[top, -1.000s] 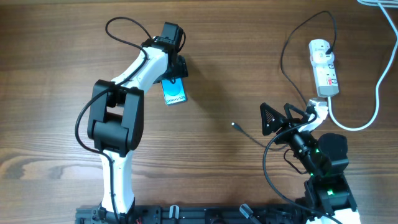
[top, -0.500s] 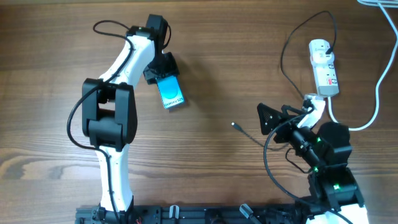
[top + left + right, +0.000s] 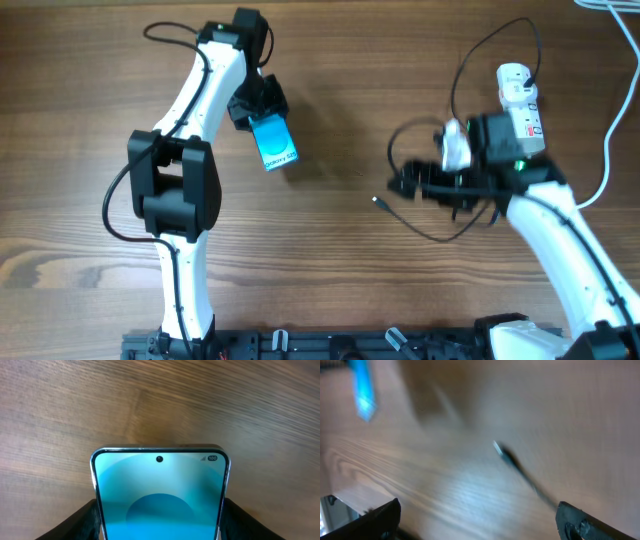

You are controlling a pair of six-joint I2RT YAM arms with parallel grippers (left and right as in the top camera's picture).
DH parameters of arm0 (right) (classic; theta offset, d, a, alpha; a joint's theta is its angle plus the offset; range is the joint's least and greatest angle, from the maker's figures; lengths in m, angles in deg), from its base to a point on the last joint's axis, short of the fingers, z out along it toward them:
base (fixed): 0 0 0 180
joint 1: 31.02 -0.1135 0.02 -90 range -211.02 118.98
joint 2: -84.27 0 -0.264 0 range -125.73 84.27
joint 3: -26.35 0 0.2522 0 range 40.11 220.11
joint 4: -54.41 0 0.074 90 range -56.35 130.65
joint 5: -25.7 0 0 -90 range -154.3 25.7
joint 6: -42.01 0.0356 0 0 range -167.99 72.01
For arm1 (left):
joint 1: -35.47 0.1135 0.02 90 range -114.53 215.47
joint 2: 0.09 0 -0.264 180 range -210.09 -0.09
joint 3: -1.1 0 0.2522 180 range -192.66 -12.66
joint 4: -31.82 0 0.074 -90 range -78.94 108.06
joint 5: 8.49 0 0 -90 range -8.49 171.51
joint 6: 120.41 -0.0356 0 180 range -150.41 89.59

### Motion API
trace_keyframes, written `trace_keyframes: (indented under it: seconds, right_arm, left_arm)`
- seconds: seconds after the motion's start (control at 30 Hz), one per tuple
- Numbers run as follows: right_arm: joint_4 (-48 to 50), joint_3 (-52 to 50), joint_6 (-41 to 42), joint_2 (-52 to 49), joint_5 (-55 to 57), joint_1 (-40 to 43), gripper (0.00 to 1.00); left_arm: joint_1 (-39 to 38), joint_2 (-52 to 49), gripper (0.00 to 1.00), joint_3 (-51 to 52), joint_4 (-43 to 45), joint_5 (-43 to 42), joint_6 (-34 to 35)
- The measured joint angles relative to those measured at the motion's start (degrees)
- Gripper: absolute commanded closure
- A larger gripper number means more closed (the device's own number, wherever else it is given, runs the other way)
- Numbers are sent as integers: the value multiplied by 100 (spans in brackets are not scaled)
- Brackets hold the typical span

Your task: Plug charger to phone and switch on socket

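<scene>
Wooden table (image 3: pixel 330 290), phone (image 3: pixel 160 495) in left claw (image 3: pixel 262 116), charger (image 3: pixel 506 455) ahead of right claw (image 3: pixel 477 522)

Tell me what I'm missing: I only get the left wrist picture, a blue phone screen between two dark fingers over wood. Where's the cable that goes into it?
Observer: The charger is off to the phone's right in the overhead view. Its plug tip lies on the table, apart from the phone.
Visitor: Is anything holding that tip?
Observer: No. The right claw is open, and its wrist camera shows the tip lying ahead of the spread fingers.
Visitor: And the thing you switch on?
Observer: The socket is a white strip at the far right of the table, just beyond the right arm.
</scene>
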Motion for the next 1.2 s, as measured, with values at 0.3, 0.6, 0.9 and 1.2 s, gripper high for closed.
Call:
trace_keyframes:
  seconds: [0.3,0.6,0.9,1.2]
  right_arm:
    - [1478,289,-271,-1427,-2245,-7,20]
    - [3405,280,549,-2264,-2756,-605,20]
    - [4347,280,1309,-2876,-2433,-1211,20]
    - [5508,280,2020,-3265,-2321,-1530,35]
  left_arm:
    - [-2,-2,40,-181,-186,-649,-306]
    - [-433,-2,41,-184,-262,-691,-601]
    - [-581,-2,40,-184,-328,-691,-621]
    - [-581,-2,40,-184,-330,-691,-621]
